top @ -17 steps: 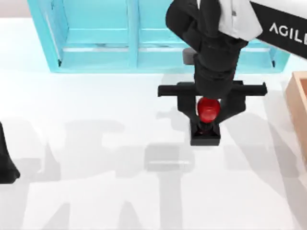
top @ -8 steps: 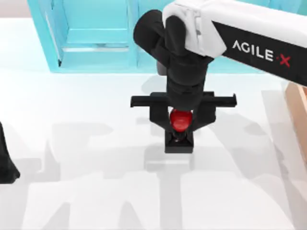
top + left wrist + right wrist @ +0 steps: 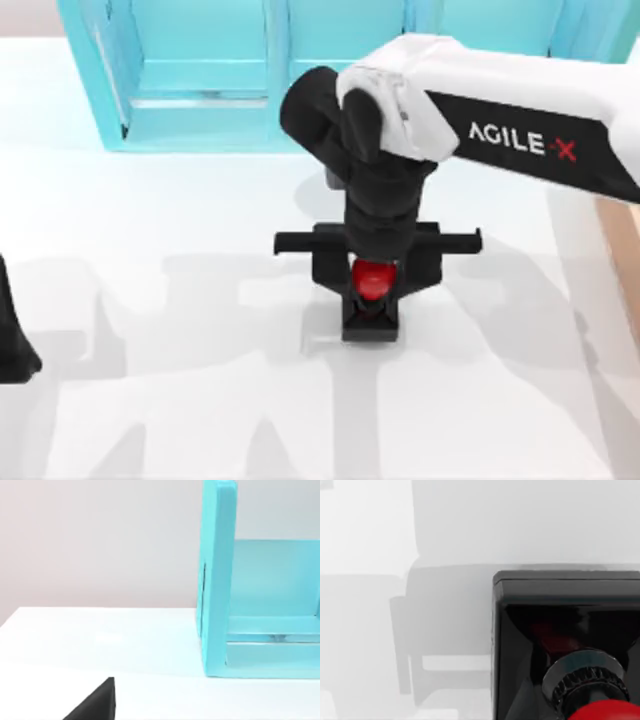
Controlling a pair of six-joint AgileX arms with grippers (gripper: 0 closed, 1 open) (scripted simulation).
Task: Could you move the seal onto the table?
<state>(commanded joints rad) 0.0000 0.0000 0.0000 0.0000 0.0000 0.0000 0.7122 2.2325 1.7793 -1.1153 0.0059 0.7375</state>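
Observation:
The seal (image 3: 370, 322), with its black square base and red ball knob, hangs upright just over the white table (image 3: 150, 240) near the middle. My right gripper (image 3: 373, 284) reaches straight down from above and is shut on the seal, its black fingers (image 3: 330, 268) flanking the red knob. In the right wrist view the seal's black base (image 3: 565, 610) and part of the red knob sit close above the table (image 3: 470, 530), with its shadow right beside it. My left arm (image 3: 12, 340) stays parked at the table's left edge.
A turquoise shelf unit (image 3: 200, 110) stands along the back of the table, also seen as a shelf side wall (image 3: 217, 580) from the left wrist. A tan wooden box (image 3: 625, 240) is at the right edge. White table lies open in front and to the left.
My right arm has carried the seal leftward and forward away from the shelf, then lower toward the table. The left arm has not moved.

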